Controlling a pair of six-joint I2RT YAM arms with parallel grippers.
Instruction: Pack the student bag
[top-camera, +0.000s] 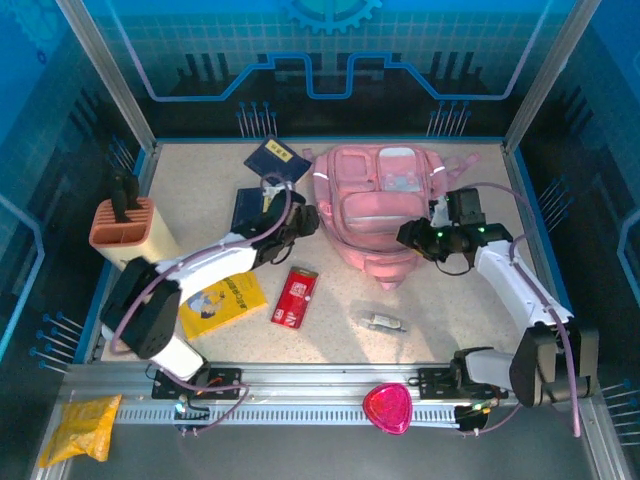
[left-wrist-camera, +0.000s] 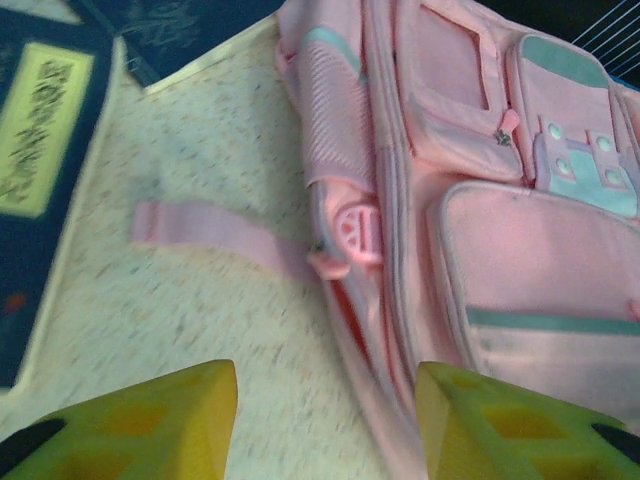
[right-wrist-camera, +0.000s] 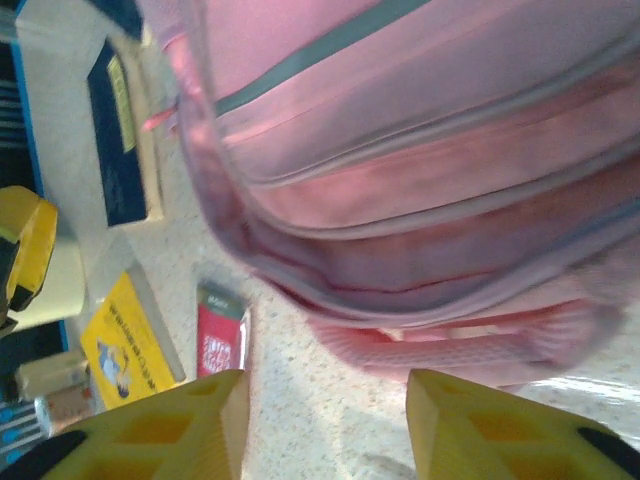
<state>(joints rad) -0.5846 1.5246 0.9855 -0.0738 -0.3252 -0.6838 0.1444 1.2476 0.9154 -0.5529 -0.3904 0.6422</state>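
The student bag (top-camera: 375, 205), a soft pink backpack, lies flat at the back middle of the table, front pockets up. My left gripper (top-camera: 305, 220) is at its left side and stands open; in the left wrist view its yellow fingers (left-wrist-camera: 150, 420) straddle bare table and the bag's side seam (left-wrist-camera: 370, 330), gripping nothing. My right gripper (top-camera: 412, 235) is at the bag's right lower edge, also open. In the right wrist view the bag (right-wrist-camera: 420, 150) hangs over the gap between the fingers (right-wrist-camera: 480, 430), with table between them.
A red packet (top-camera: 294, 297) and a yellow book (top-camera: 222, 303) lie in front of the bag. Two dark blue books (top-camera: 275, 158) sit at the back left, an orange holder (top-camera: 122, 228) at the left edge. A small clear item (top-camera: 384, 322) lies front centre. A loose pink strap (left-wrist-camera: 210, 235) trails left.
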